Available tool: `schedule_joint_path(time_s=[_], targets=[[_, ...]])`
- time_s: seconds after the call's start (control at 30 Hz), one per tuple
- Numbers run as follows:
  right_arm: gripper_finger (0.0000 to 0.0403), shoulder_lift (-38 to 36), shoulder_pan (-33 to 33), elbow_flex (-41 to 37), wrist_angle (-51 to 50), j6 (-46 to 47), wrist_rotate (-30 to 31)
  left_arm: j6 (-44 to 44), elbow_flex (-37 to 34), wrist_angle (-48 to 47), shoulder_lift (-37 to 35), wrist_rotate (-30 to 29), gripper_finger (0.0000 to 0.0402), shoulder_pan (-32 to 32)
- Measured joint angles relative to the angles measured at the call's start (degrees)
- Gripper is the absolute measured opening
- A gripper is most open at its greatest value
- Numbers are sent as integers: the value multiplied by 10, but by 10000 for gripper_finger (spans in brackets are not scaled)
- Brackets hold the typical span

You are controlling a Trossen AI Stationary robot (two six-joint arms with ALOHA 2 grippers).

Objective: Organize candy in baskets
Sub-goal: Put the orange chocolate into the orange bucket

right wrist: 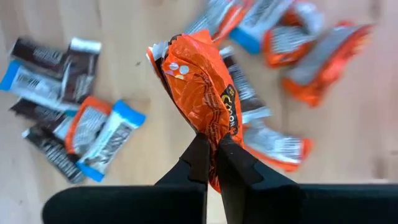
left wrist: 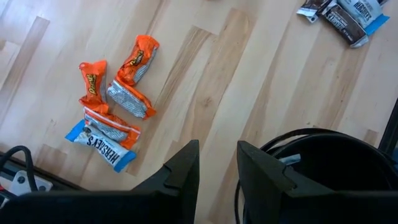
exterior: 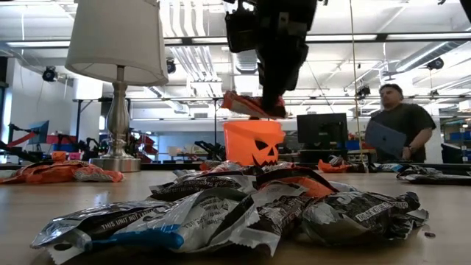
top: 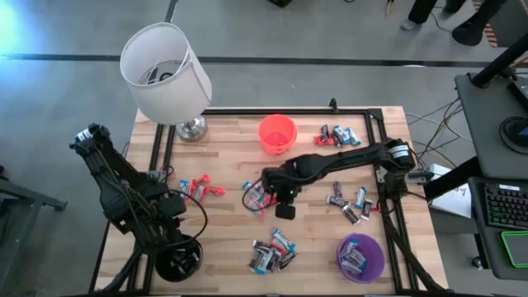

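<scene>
Candy in an orange wrapper (right wrist: pixel 200 93) hangs pinched in the right hand (right wrist: pixel 211 163), lifted off the desk (top: pixel 227 227) over a loose cluster of candies (top: pixel 254 195). Beyond that hand stands the orange bucket (top: pixel 276 133). The left hand (left wrist: pixel 216 173), slightly spread, hovers beside the black bucket (top: pixel 178 259); the purple bucket (top: pixel 360 256) holds several candies.

This is a robotics lab or open workshop. Beyond the wooden table (exterior: pixel 44 213), the low view shows a large hall with exposed ceiling ducts (exterior: pixel 195 62) and strip lights, a monitor (exterior: pixel 321 132) on a far bench, and a person (exterior: pixel 401 121) standing at the far right. From above, a desk with a keyboard (top: pixel 505 206) stands right of the table on grey floor.
</scene>
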Motion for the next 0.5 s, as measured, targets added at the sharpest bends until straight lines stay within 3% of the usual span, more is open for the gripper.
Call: schedule_joint_path(time_s=[0.5], targets=[[9,-18,-123,1,-31,-109,7,-69,0,-7,0,0,90,1]])
